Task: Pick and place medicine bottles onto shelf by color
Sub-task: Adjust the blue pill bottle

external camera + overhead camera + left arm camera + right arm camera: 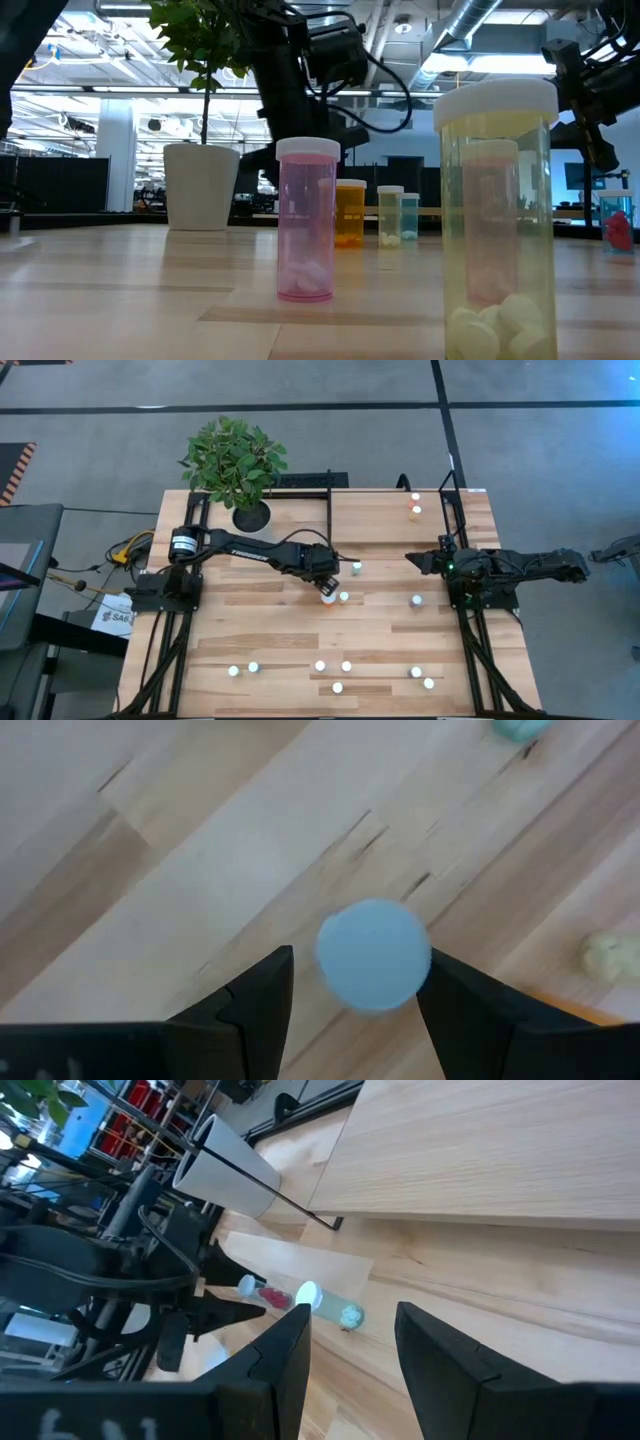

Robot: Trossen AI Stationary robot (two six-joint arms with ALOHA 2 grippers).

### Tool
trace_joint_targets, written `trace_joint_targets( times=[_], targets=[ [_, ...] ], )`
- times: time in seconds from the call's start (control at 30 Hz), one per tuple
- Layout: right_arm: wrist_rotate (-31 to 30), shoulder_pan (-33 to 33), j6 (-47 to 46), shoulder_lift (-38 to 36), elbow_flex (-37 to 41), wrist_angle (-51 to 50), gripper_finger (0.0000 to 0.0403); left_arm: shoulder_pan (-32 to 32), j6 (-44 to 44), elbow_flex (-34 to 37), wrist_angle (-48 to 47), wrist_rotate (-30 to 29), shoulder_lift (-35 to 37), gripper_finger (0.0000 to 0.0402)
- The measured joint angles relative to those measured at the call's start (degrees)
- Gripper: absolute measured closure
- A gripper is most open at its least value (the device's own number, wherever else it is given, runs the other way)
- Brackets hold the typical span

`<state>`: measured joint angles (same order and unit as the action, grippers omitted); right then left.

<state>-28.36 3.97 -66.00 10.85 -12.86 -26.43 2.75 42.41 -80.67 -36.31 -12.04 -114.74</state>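
My left gripper (326, 588) hangs open over the middle of the table, pointing down. Its two fingers stand on either side of the round white cap (373, 953) of an upright bottle (328, 599); I cannot tell whether they touch it. Two greenish bottles (357, 568) (344, 597) stand close by. My right gripper (415, 562) is open and empty at the table's right, pointing toward the left; it also shows in the right wrist view (350, 1365). The shelf (380, 510) lies at the far side, with two bottles (416, 504) on its right end.
Several bottles stand in a loose row near the table's front edge (337, 687); a pink one (307, 220) and a yellowish one (497, 220) show up close in the low view. One more bottle (416, 600) stands right of centre. A potted plant (235, 460) stands at the far left.
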Motion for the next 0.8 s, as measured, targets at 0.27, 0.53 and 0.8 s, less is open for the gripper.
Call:
trace_joint_targets(
  times=[0.27,0.53,0.8],
  targets=[
    [0.0,0.0,0.0,0.0,0.0,-0.6,0.0233,0.0,-2.9,-0.2,2.3,-0.8,-0.6,0.0222],
    [0.0,0.0,0.0,0.0,0.0,-1.0,0.0233,0.0,-4.3,-0.2,3.3,-2.2,-0.6,0.0266],
    [0.0,0.0,0.0,0.0,0.0,-1.0,0.0233,0.0,-5.4,-0.2,4.0,-2.2,-0.6,0.0306]
  ],
)
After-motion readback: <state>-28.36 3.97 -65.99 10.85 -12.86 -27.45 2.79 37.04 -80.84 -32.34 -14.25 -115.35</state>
